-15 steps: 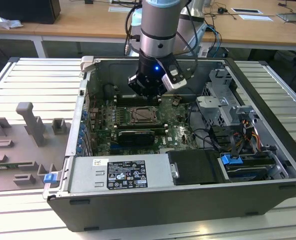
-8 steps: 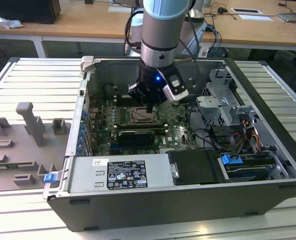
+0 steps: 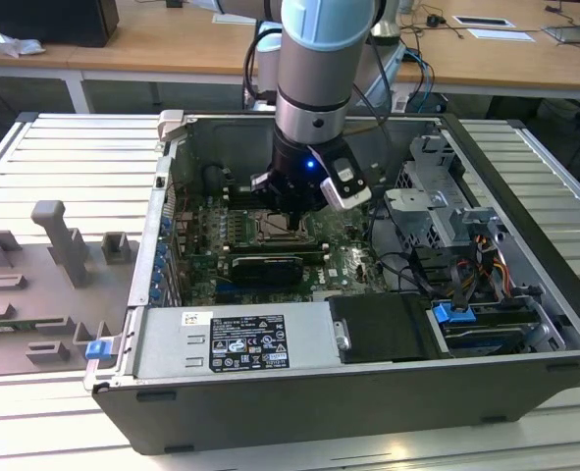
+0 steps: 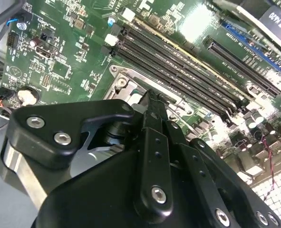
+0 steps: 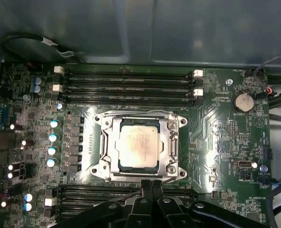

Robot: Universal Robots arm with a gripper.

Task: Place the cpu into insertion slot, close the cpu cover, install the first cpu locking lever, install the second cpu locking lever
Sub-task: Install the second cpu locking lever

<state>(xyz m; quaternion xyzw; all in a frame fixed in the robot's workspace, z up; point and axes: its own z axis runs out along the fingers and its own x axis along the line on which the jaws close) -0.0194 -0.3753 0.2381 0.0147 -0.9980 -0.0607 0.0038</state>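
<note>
1 robot arm w/ a black gripper point(image 3: 294, 211) is reaching down into an open desktop computer case point(image 3: 525, 324), hanging directly above the processor socket on the green motherboard point(image 3: 353, 260). In the first wrist view the gripper point(image 5: 151, 187) fingers are pressed together, tips touching, w/ nothing between them; they are sitting right at 1 edge of the socket, near its middle. The second wrist view shows the same thin fingers point(image 4: 152, 114) coming to a closed point at the socket's metal rim.

The cpu point(image 5: 139, 147), a small square chip w/ a tan-silver top, is lying flat in the socket, showing through the big square window of the cpu cover point(image 5: 171, 142). That grey metal frame is lying down flat around the chip, so the cover looks closed. Whether either locking lever is latched is too hard to tell.

Key relation: the chip is lying just beyond the fingertips, toward the 4 long black memory slots point(image 5: 126, 85) on the socket's far side. 1 more set of memory slots point(image 5: 100, 194) is running beside the gripper tips on the near side. Being square, the chip has no long axis; the slots are running parallel to the socket edge the fingers are meeting
</note>
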